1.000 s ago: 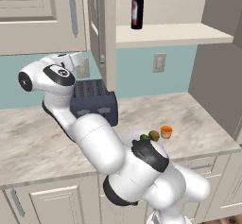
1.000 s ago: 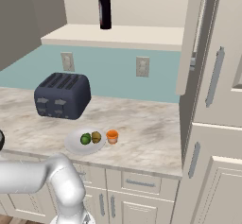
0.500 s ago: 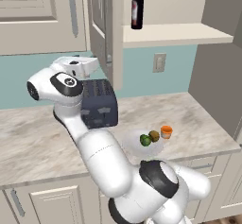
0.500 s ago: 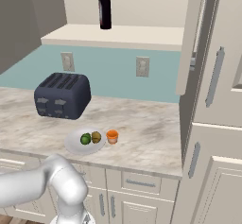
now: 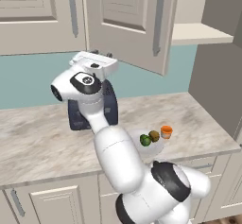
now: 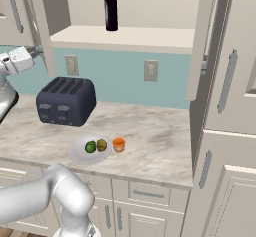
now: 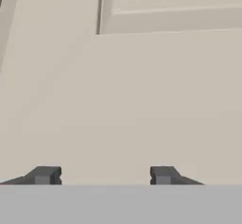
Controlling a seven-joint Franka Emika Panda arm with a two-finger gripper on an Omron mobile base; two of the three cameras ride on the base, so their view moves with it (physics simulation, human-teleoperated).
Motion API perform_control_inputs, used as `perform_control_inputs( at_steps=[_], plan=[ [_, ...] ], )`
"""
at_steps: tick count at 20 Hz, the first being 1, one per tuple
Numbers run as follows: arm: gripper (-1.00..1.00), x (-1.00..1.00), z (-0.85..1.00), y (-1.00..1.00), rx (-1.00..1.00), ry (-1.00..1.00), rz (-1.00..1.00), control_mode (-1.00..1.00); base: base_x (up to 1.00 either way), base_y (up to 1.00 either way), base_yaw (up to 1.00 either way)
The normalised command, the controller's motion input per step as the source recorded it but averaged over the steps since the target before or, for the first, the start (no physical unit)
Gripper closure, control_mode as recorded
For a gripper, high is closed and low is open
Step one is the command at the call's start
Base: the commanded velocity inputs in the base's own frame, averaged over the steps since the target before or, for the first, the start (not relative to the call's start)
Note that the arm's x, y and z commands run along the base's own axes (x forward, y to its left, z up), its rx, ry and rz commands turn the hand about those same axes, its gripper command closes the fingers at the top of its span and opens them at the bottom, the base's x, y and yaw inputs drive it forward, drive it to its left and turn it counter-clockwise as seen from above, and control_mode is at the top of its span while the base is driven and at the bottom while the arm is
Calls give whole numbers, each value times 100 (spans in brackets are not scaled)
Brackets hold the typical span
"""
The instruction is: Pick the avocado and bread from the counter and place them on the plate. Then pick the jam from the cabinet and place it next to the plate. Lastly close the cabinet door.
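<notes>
- Swung the two-finger gripper (image 7: pixel 103 176) to the right within the last second to face the cream panelled cabinet door (image 7: pixel 142 100), straight ahead of the jaws; narrowed them, yet left them parted, grasping nothing.
- Found the glossy green avocado (image 6: pixel 90 147) and brown bread lump (image 6: pixel 101 144) on the white round plate (image 6: pixel 75 154), with the orange jam jar (image 6: pixel 118 144) beside it, all well below the jaws; judged only the door-closing left.
- Could not tell whether the fingertips touched the door.

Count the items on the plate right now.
2: the avocado on the plate, and the bread touching it on its right. The jam stands off the rim, on the counter.
</notes>
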Motion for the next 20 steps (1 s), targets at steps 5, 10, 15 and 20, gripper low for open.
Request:
perform_control_inputs(
  at_steps=[5,10,15,20],
  plan=[
    [-100,68,23,-73,13,-2,-5,-100,0,0,0],
    [-100,77,26,-73,25,0,-1,-100,0,0,0],
    [-100,36,29,-68,32,2,0,-100,0,0,0],
    [-100,57,34,-77,28,0,0,-100,0,0,0]
  ],
)
